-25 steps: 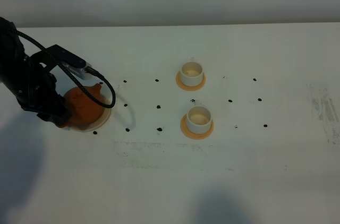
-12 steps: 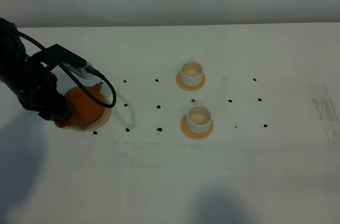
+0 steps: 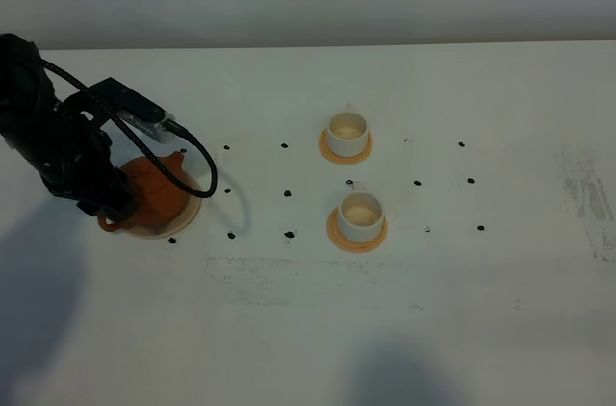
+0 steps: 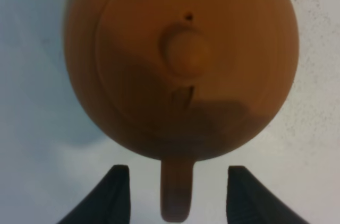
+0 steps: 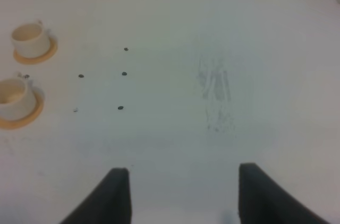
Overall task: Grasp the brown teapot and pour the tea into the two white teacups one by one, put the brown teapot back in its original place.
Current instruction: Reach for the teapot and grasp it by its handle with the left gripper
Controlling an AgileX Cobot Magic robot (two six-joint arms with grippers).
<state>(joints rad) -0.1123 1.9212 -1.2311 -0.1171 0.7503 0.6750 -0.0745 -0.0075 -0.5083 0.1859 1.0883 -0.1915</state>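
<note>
Far left of the table (image 3: 289, 329), close to its left edge: brown teapot (image 3: 154, 190), upright, lid on, resting on the large beige coaster (image 3: 189, 217) with only a thin rim of coaster showing on the side toward the cups. Behind the teapot's handle (image 4: 175, 197): left gripper (image 4: 178, 181), jaws spread, one dark finger on each side of the handle with a clear gap of table showing on both sides, nothing gripped. Overhead, hidden in part by the black left arm and its looping cable (image 3: 197, 170). Rightward of the teapot, a strip of bare surface, marked only by small black dots (image 3: 287, 193). Further right, well apart from the teapot, two white teacups: far cup (image 3: 347, 132) and near cup (image 3: 360, 215), each centred on a small orange coaster (image 3: 334, 233), the two set apart from each other. Toward the front edge, wide open table with faint scuffs. Farthest from the teapot, beyond the cups: right gripper (image 5: 183, 179), fingers wide apart and empty, above bare table near a grey smudge (image 5: 215, 91).
</note>
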